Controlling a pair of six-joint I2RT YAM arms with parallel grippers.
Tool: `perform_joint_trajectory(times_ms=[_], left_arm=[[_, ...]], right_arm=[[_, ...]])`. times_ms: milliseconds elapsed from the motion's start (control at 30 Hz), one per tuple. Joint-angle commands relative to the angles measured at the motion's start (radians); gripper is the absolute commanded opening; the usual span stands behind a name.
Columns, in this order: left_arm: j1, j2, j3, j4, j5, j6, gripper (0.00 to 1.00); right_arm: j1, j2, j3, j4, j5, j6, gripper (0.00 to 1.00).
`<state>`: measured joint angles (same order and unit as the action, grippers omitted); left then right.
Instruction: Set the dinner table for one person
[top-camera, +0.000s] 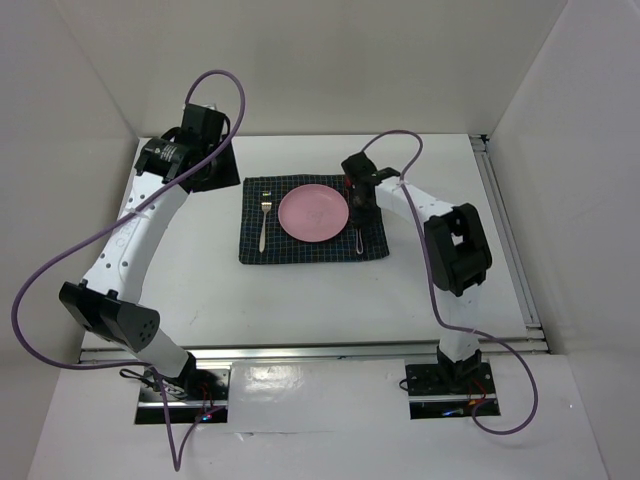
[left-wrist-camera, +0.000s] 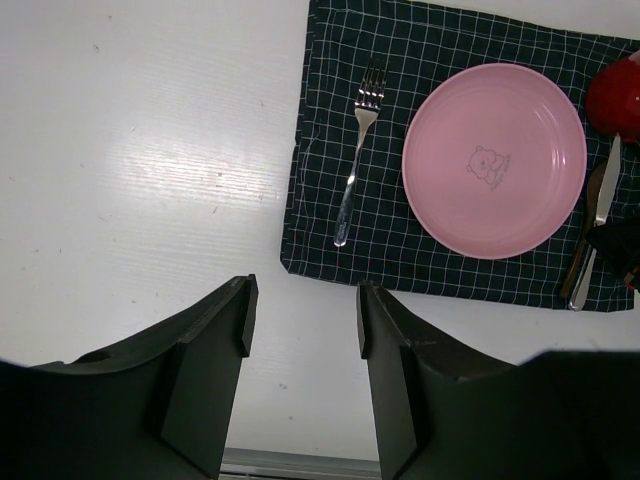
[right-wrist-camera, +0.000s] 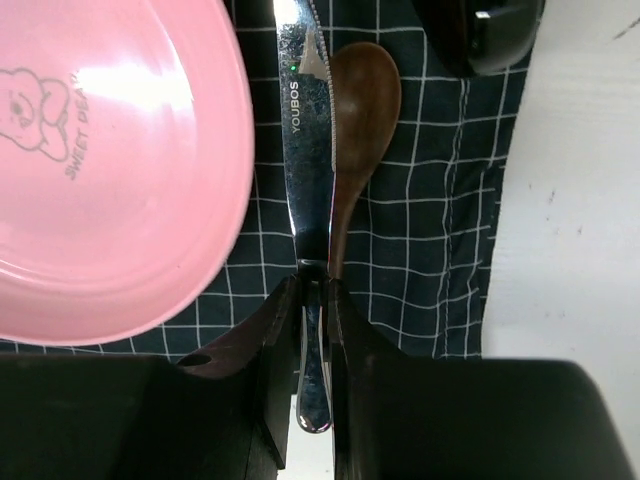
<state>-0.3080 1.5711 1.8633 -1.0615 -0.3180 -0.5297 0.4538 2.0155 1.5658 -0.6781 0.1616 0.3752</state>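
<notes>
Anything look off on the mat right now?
Yes. Right of the plate, the brown spoon crosses the knife at the handles, so they overlap rather than lie side by side. The right pincer is shut on the knife.

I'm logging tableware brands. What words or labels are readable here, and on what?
"YOUBOS": on the blade of the knife.
"SWEET DEA": on the pink plate, beside its bear drawing; the ending is lost in glare.
The same plate print in the left wrist view is too small to read.
</notes>
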Motion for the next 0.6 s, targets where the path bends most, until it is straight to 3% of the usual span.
perform_joint_trajectory(times_ms=[0,267,500,533,567], left_arm=[[0.007,-0.037,-0.001,0.020,-0.015,-0.010,0.61],[0.007,-0.037,-0.010,0.020,-0.015,-0.010,0.61],[0.007,-0.037,-0.019,0.020,-0.015,-0.001,0.61],[0.007,-0.037,-0.019,0.020,-0.006,-0.001,0.61],[0.007,-0.037,-0.019,0.020,-0.006,-0.001,0.61]], right_arm=[[-0.001,0.019,0.057,-0.005,-0.023,0.013,0.06],[-0.001,0.060,0.085,-0.005,-0.043,0.041,0.10],[-0.001,0.060,0.096,-0.023,-0.042,0.059,0.31],[-0.001,0.060,0.096,-0.023,-0.042,0.059,0.41],[-0.001,0.051,0.096,-0.023,-0.042,0.059,0.43]])
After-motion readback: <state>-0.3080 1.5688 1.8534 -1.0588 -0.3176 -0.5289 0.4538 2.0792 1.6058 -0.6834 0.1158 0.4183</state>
